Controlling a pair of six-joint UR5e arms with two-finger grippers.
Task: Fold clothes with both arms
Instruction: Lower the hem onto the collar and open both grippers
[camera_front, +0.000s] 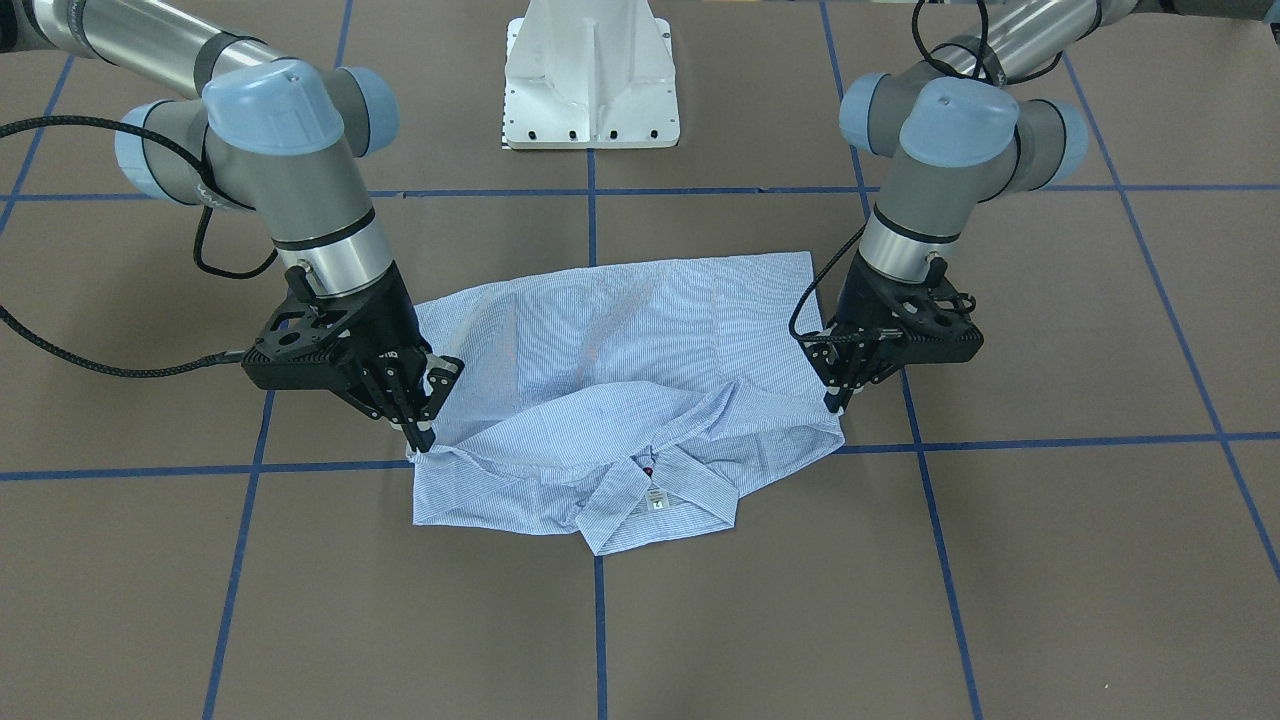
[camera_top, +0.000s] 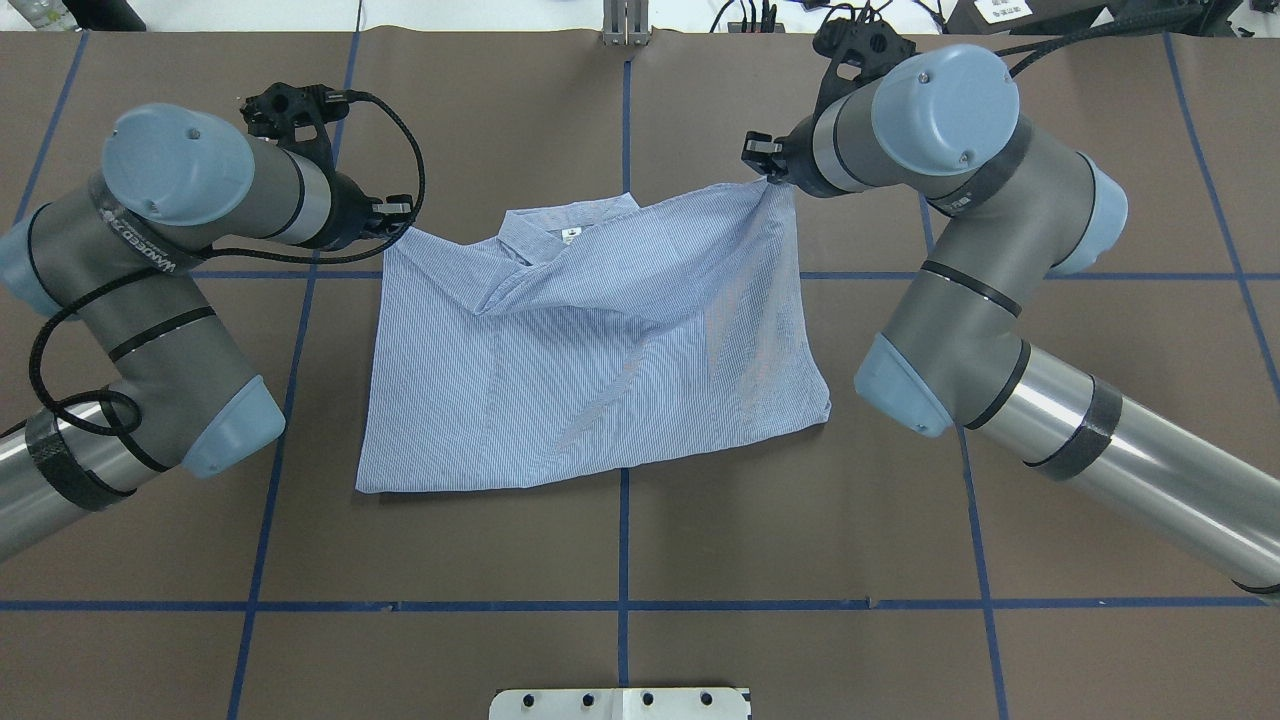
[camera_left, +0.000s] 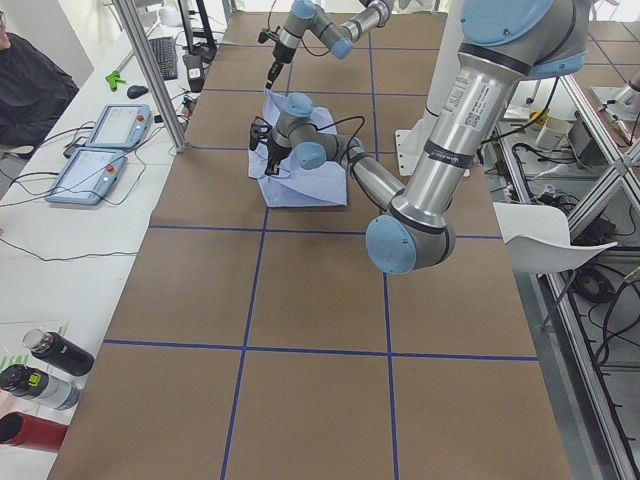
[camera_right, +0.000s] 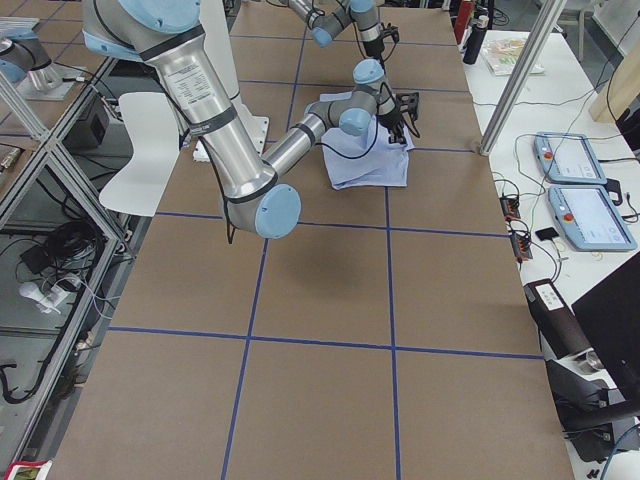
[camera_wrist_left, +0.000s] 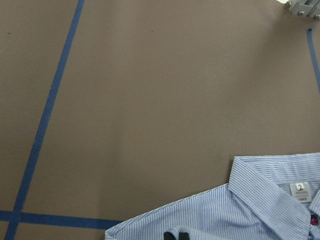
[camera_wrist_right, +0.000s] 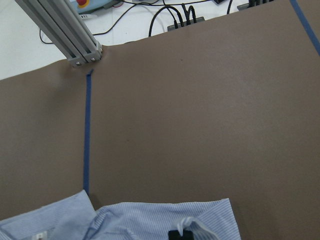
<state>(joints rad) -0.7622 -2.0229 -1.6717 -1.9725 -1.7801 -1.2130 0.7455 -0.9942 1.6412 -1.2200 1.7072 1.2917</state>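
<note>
A light blue-and-white finely striped button-up shirt (camera_top: 600, 400) lies on the brown desk (camera_top: 620, 560) with its blue tape grid. It is straight out in front of the white pedestal base (camera_front: 592, 80) and apart from it. A straight edge of the shirt is the side nearest the base. The collar (camera_front: 700, 495), with a small white label (camera_front: 657, 497) and a dark red button (camera_front: 648, 470), is the side farthest from the base. A fold of cloth runs across the shirt just on the base's side of the collar, stretched between the two arms.

The grey metal jointed left arm (camera_top: 170, 270), with light blue joint caps, reaches out from the base to the end of that fold on its own side. There the black left fingers (camera_front: 838, 395) are pressed together on the cloth's edge, and the left wrist view shows striped cloth caught between the tips. The matching right arm (camera_top: 960, 270) reaches the fold's other end. The black right fingers (camera_front: 420, 432) pinch a bunched bit of shirt edge, with the cloth drawn up toward them. Both sets of fingers are farther from the base than the shirt's near edge.
</note>
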